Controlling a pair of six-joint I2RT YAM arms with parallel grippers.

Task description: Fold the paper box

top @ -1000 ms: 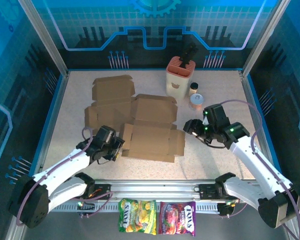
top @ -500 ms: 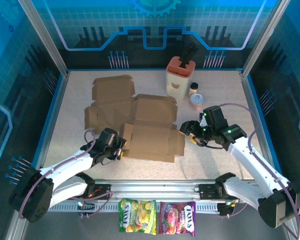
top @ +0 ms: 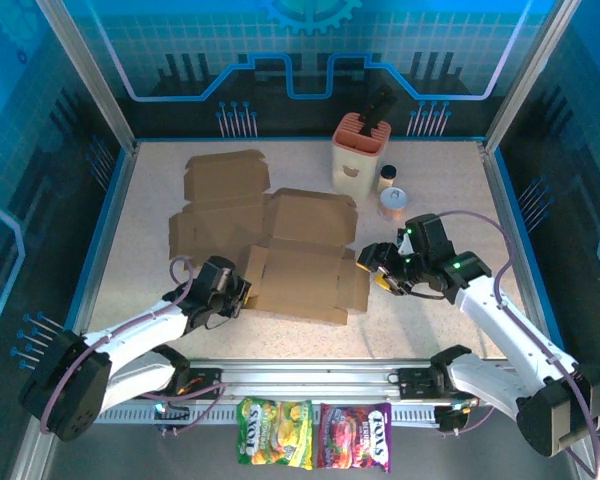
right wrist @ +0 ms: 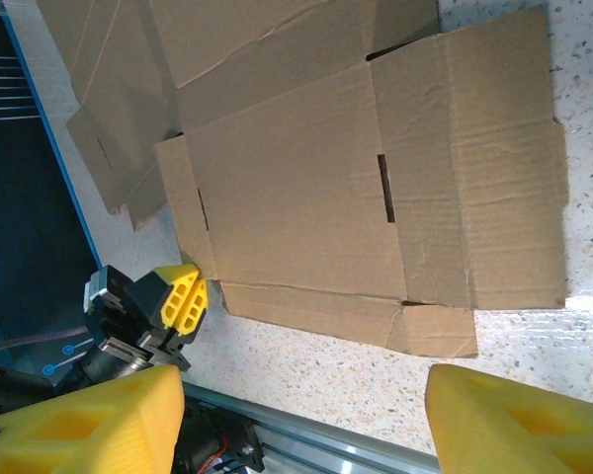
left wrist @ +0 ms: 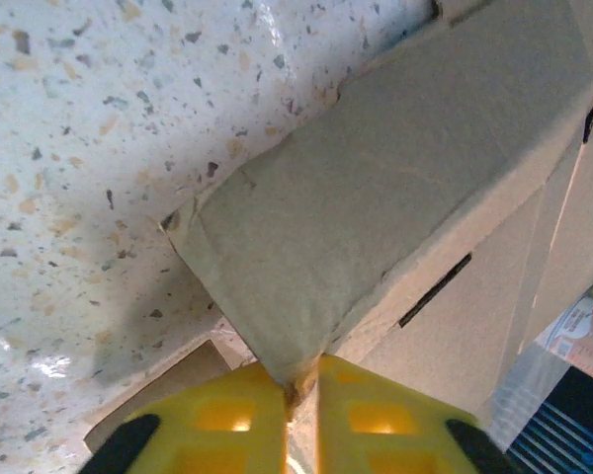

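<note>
A flat, unfolded paper box point(top: 302, 280) of brown cardboard lies in the near middle of the table. My left gripper point(top: 242, 296) is at its left side flap. In the left wrist view the yellow fingers point(left wrist: 227, 420) are shut on the corner of that flap point(left wrist: 376, 197). From the right wrist the same grip shows at the paper box's point(right wrist: 306, 188) lower-left corner, with the left gripper point(right wrist: 183, 301) pinching it. My right gripper point(top: 380, 268) hovers open just off the box's right edge. Its fingers point(right wrist: 79, 425) stand wide apart with nothing between them.
More flat cardboard blanks point(top: 226, 182) lie behind and left of the box, one point(top: 310, 215) partly under it. A pink-topped holder point(top: 360, 155), a small bottle point(top: 388, 178) and a jar point(top: 394, 206) stand at the back right. Two candy bags point(top: 275, 432) lie below the front rail.
My left gripper has slid right to the box's left flap and closed on its corner. My right gripper has moved left toward the box's right edge, still open.
</note>
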